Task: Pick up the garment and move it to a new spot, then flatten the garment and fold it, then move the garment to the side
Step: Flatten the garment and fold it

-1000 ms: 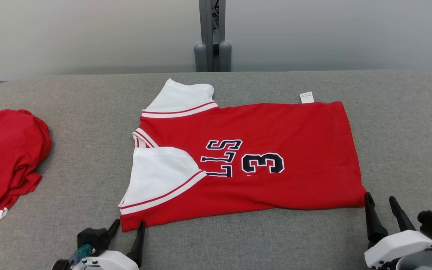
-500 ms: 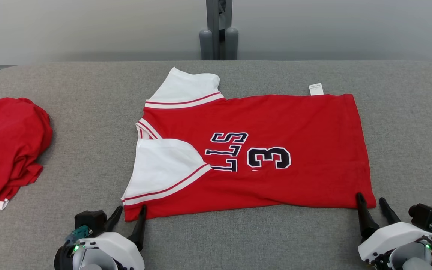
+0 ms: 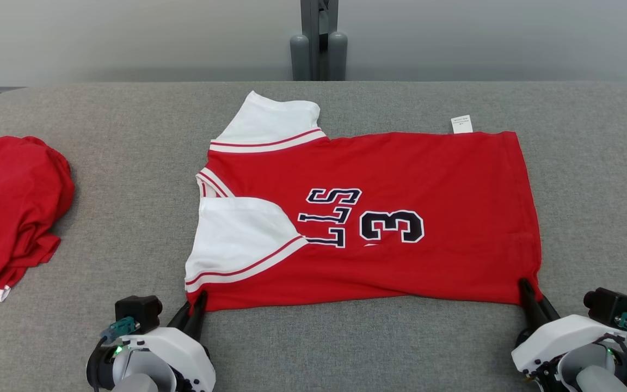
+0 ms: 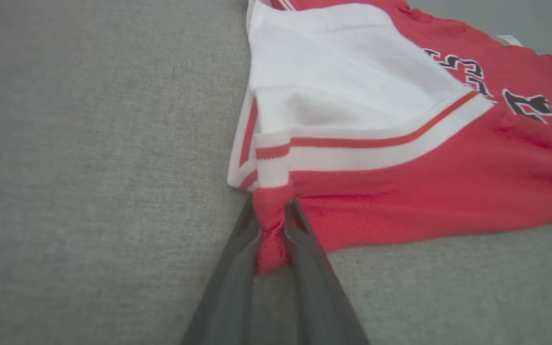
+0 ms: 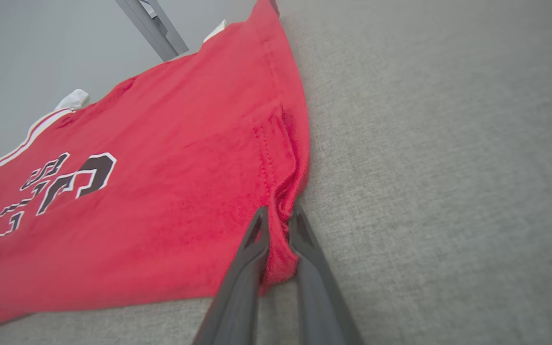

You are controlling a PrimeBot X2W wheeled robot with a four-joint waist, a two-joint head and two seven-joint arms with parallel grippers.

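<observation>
A red garment [image 3: 400, 179] with white sleeves and a dark "3" lies spread flat across the middle of the grey table, collar to the left. My left gripper [image 3: 198, 300] is shut on the garment's near left corner, just under the white sleeve; the left wrist view shows red cloth [image 4: 270, 225] bunched between the dark fingers. At the garment's near right corner my right gripper [image 3: 527, 288] is shut on the hem, and red fabric [image 5: 278, 230] is pinched between its fingers in the right wrist view.
A second red garment [image 3: 11, 212] lies crumpled at the table's left edge. A grey metal post [image 3: 319, 38] stands behind the table's far edge. Bare grey table surface [image 3: 596, 179] lies right of the spread garment.
Both grippers went from open at the near corners to shut on the cloth. The near left corner has been drawn slightly inward. The head camera tilted a little.
</observation>
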